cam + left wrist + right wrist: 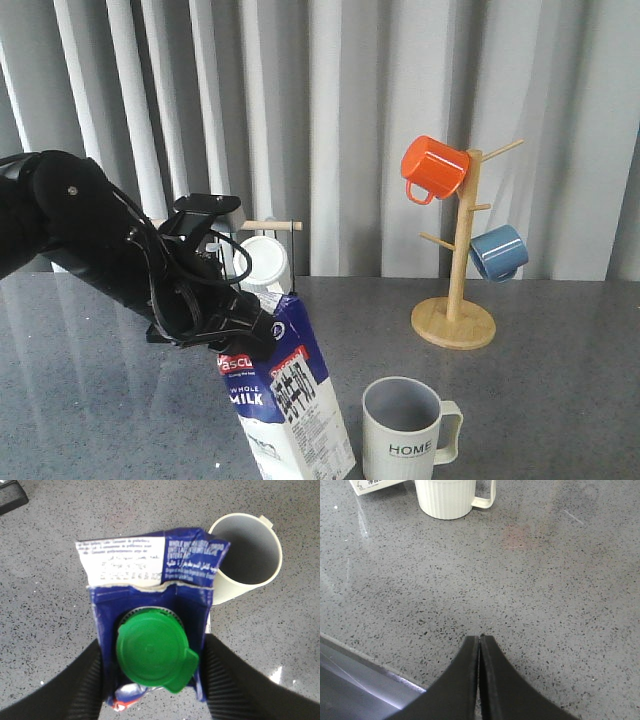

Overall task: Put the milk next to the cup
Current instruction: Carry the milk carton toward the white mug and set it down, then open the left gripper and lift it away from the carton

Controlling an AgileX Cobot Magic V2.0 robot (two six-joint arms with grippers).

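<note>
On a grey speckled stone table [560, 400] backed by pale pleated curtains [360, 110], my left gripper [152, 680] is opening around the milk's gabled top, black ribbed fingers [85, 685] at both blue sides of the carton just beside the green cap [152, 657]. The carton leans, its top tipped toward my left arm [90, 240] and its base near the front edge of the scene, the "WHOLE MILK" lettering facing the front camera. Just to its right stands the cup [405, 428], cream-white and ribbed, grey inside, "HOME" printed on its side and its handle pointing right; from my left wrist the mug's rim sits just beside the carton's upper corner, and I cannot tell whether the two touch. My right gripper [480, 680] hangs low over bare tabletop well apart from the cup, its two dark fingers closed flat together with nothing between them; a darker strip runs along the table's edge beside it. Farther back on the right, a wooden mug tree [455, 290] on a round base carries an orange mug [433, 168] and a blue mug [498, 252]. Behind my left arm a second wooden rack [270, 226] holds a white mug [262, 262], partly hidden. The polished surface throws soft reflections of the curtains.
</note>
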